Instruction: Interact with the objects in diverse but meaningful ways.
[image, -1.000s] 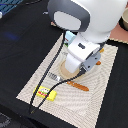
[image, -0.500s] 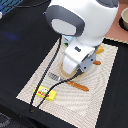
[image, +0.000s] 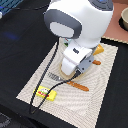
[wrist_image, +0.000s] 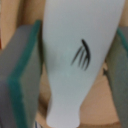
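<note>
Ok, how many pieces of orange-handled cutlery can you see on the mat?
2. One orange-handled fork lies on the exterior view's near side of the arm, beside the small yellow packet. Another orange handle pokes out behind the arm. The arm may hide more.

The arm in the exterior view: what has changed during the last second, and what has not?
The arm has shifted a little toward the exterior view's left, low over the mat; nothing was let go. In the wrist view the white piece stands between the pincer's pads. The yellow packet and the cutlery lie as before.
</note>
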